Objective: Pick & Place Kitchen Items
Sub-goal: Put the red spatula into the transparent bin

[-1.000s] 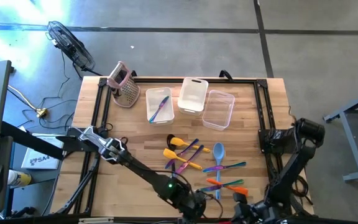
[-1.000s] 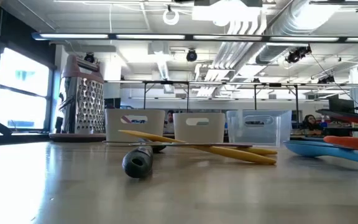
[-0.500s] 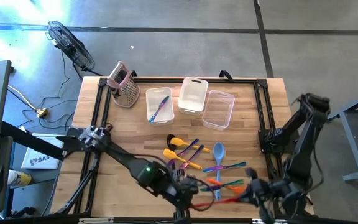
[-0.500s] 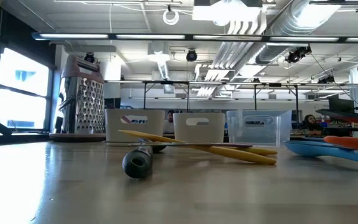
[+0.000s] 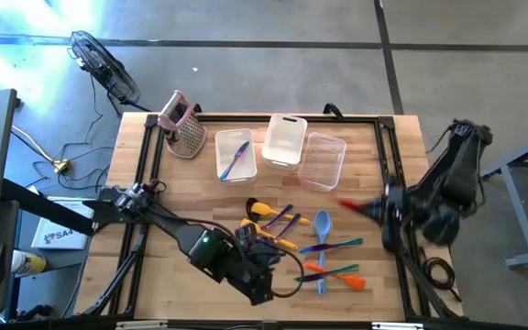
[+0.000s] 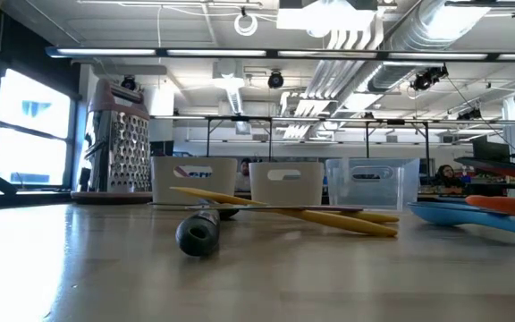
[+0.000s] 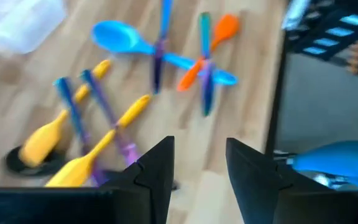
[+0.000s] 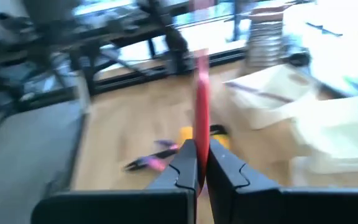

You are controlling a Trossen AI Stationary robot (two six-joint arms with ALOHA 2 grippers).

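We look down at a slant on a wooden desk (image 5: 200,197) framed by black rails. Along its far edge stand a pink-topped metal grater (image 5: 183,124) and two white tubs and one clear plastic tub (image 5: 287,147); the tub nearest the grater holds a blue-and-purple knife (image 5: 235,158).

In the middle of the desk lies the loose pile of kitchen utensils (image 5: 296,240): yellow spatulas over a black piece, purple and blue slim handles, a light blue spoon (image 5: 322,225), and green and orange pieces crossing near the front edge.

Our right gripper (image 8: 198,163) hangs above the desk's right side, well clear of the pile, with its fingers pressed together on a slim red utensil (image 8: 201,124). From above, the red piece (image 5: 356,207) sticks out of it toward the tubs.

Our left gripper (image 7: 199,163) hovers over the near side of the pile, by the yellow spatulas. Its two dark fingers stand apart with only bare air between them; it holds nothing.

The table-level view shows a yellow spatula (image 6: 284,210) lying across a black handle (image 6: 198,234), with the grater and tubs behind.
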